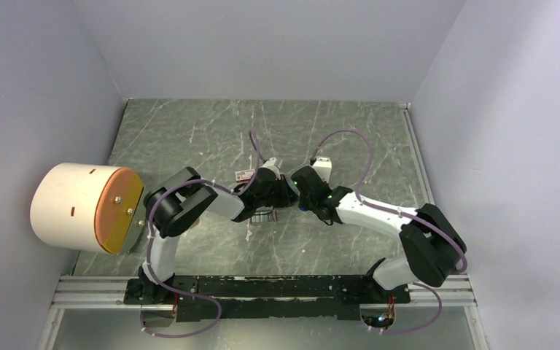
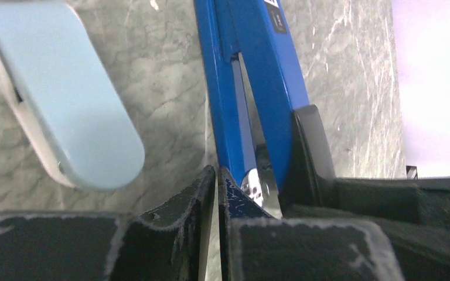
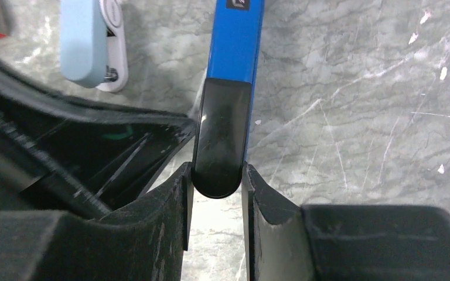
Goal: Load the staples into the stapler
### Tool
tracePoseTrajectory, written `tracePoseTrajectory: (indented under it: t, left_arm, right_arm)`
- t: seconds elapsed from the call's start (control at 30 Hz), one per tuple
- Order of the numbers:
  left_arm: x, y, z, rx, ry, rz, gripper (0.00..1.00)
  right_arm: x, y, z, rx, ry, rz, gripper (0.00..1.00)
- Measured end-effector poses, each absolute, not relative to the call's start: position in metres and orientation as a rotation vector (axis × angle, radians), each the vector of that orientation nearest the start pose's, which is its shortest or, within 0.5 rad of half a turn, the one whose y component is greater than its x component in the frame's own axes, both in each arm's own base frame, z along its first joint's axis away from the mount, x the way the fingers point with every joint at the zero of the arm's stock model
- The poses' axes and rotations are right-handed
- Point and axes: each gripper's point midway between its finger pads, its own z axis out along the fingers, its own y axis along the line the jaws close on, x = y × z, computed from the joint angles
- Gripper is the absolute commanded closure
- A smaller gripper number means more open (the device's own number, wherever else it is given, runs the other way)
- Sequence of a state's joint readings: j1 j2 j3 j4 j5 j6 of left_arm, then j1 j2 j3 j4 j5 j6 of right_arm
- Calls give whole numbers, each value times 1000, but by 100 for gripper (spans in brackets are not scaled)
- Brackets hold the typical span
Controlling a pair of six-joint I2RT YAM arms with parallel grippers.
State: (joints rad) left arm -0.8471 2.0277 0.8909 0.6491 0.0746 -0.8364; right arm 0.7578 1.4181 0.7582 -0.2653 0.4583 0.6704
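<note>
Two grippers meet at the blue stapler [image 2: 258, 64] near the middle of the marble table [image 1: 189, 138]. Beside a pale blue piece [image 2: 76, 99], the left gripper [image 2: 215, 187] has its fingers pressed nearly together on the stapler's thin blue rail. The right gripper [image 3: 215, 193] pinches its black end.

The stapler [image 3: 234, 41] carries a small dark label [image 3: 244, 3] on its blue top, at the upper edge of the right wrist view. The white mark on it is cut off and cannot be read. The left wrist view shows a black patch [image 2: 276, 20] with white characters on the blue body, blurred and partly out of view, so illegible. In the top view a red-and-white box [image 1: 246, 173] on the worktop [image 1: 189, 131] bears print too small to read.
</note>
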Motion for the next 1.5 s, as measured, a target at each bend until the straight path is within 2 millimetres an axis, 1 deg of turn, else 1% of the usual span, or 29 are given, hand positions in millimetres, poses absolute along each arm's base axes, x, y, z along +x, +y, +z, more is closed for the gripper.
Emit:
tracePoseTrajectory:
  t: [0.17,0.33,0.43,0.57,0.7,0.77,0.83,0.9,1.0,1.07,1.2,1.27,1.33,1.4,1.47,1.5]
  left_arm:
    - [288,-389,15,50,2262,-1041,84]
    - [279,-373,17,34,2287,-994,83]
    - [276,-368,17,33,2305,-965,83]
    - [273,-360,18,34,2324,-925,82]
    - [271,-352,23,48,2336,-881,80]
    - [271,-349,27,58,2334,-865,79]
    - [270,-345,32,65,2332,-847,78]
    - [272,-342,36,64,2331,-818,77]
    - [279,-336,43,48,2323,-761,76]
    - [283,-333,46,41,2318,-725,75]
    - [287,-322,53,26,2310,-662,69]
    - [288,-316,63,17,2295,-641,65]
    - [289,-310,79,8,2267,-630,59]
    - [289,-304,99,3,2228,-628,49]
    - [288,-295,122,1,2185,-624,33]
    - [287,-291,131,3,2167,-620,27]
  right_arm:
    - [276,188,42,108,2408,73,88]
    - [280,192,37,136,2418,60,88]
    - [284,194,31,145,2424,38,87]
    - [290,196,30,154,2422,18,84]
    - [294,198,33,151,2428,-7,76]
    - [297,199,39,144,2427,-19,72]
    - [300,199,45,144,2426,-25,65]
    - [302,197,48,146,2432,-31,54]
    - [305,196,51,146,2429,-43,47]
    - [305,191,49,147,2437,-63,40]
    - [304,186,49,138,2446,-86,32]
    - [303,186,54,134,2438,-77,31]
    - [305,187,70,134,2408,-39,30]
    - [306,189,95,141,2355,20,27]
    - [306,188,125,149,2288,89,22]
    - [306,187,138,151,2259,113,20]
